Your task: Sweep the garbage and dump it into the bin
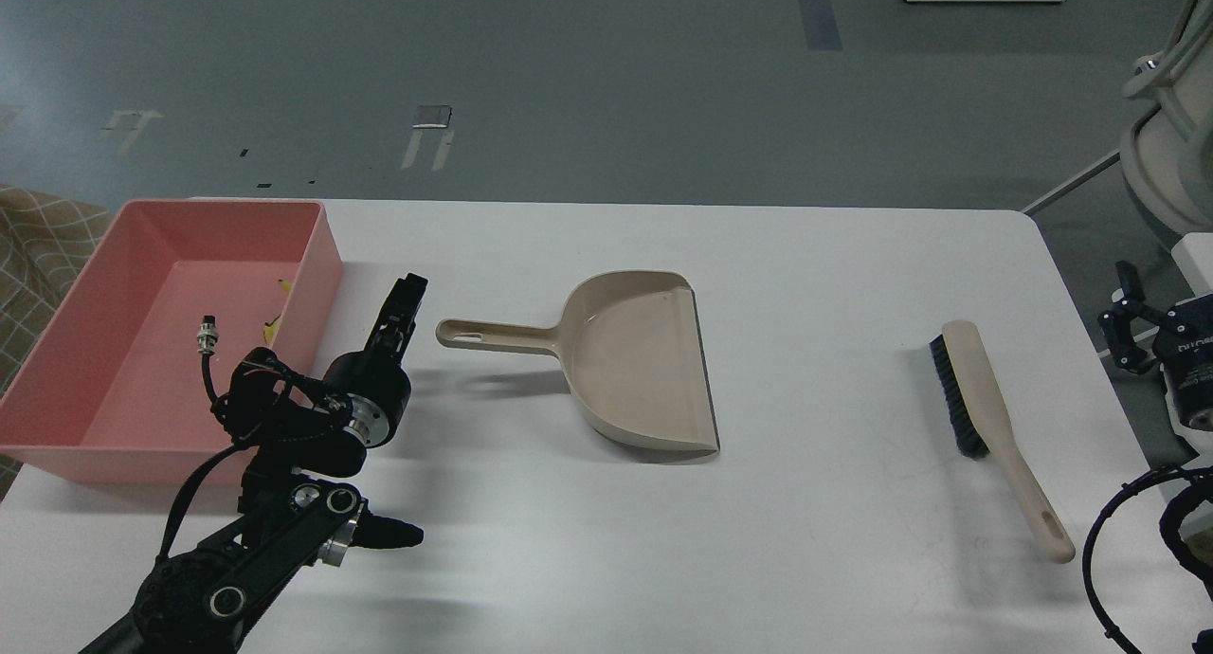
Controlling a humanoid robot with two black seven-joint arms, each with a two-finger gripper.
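The garbage [275, 324] lay as yellow scraps inside the pink bin [57, 351] at the frame's left, so the dumping looked done. The dustpan [644, 370] sat empty mid-desk [805, 559], the hand brush [986, 408] right. The left claw [403, 313] held nothing; its finger spread I could not tell. The right claw [1128, 327] stood parted, empty.

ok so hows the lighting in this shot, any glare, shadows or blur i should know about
Head view: even overhead light, with soft glare on the grey floor at upper left. The dustpan and brush are sharp and cast short soft shadows on the white table. The left gripper is dark, its fingers hard to separate; smeared shadow streaks lie under that arm.
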